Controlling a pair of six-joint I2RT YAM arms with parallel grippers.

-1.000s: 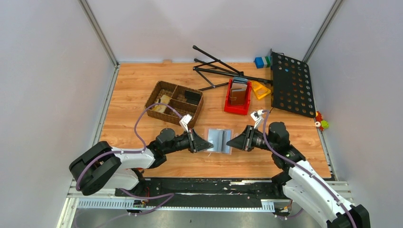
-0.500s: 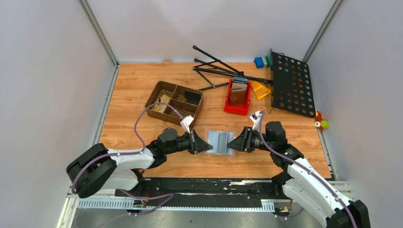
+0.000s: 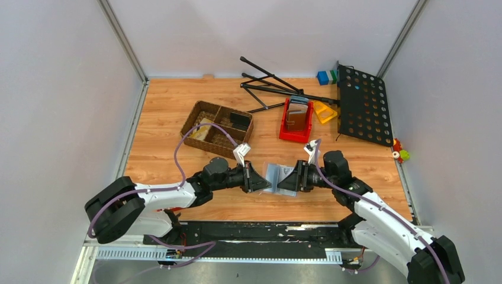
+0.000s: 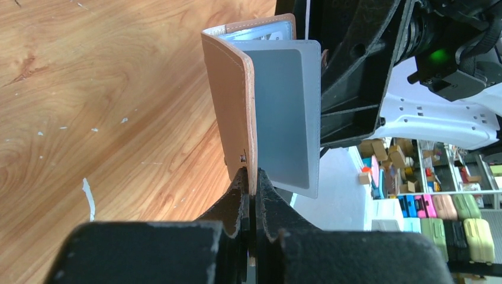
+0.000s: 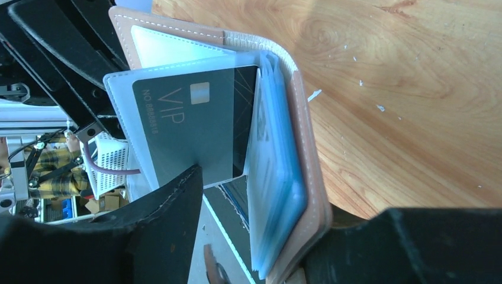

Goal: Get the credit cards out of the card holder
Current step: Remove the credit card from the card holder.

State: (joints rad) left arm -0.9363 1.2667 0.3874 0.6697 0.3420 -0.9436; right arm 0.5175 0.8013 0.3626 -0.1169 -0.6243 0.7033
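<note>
The card holder [image 3: 273, 173] is held up off the table between my two grippers, part open like a book. In the left wrist view its taupe cover [image 4: 232, 106] stands on edge. My left gripper [image 4: 253, 180] is shut on that cover's lower edge, and a grey inner leaf [image 4: 285, 112] stands beside it. In the right wrist view a dark grey credit card [image 5: 195, 124] printed VIP sits in a clear sleeve, next to a stack of bluish sleeves [image 5: 277, 177]. My right gripper [image 5: 278, 236] is open, its jaws straddling the sleeves and the other cover [image 5: 309, 154].
A wicker basket [image 3: 217, 126] with compartments sits at the back left. Behind the grippers is a red bin [image 3: 296, 123] holding a brown wallet. A black perforated plate [image 3: 362, 103] and black tripod legs [image 3: 275, 86] lie at the back right.
The card holder was already held up off the table between my grippers. My right gripper has opened and moved down around it. The left gripper has shifted right, still shut.
</note>
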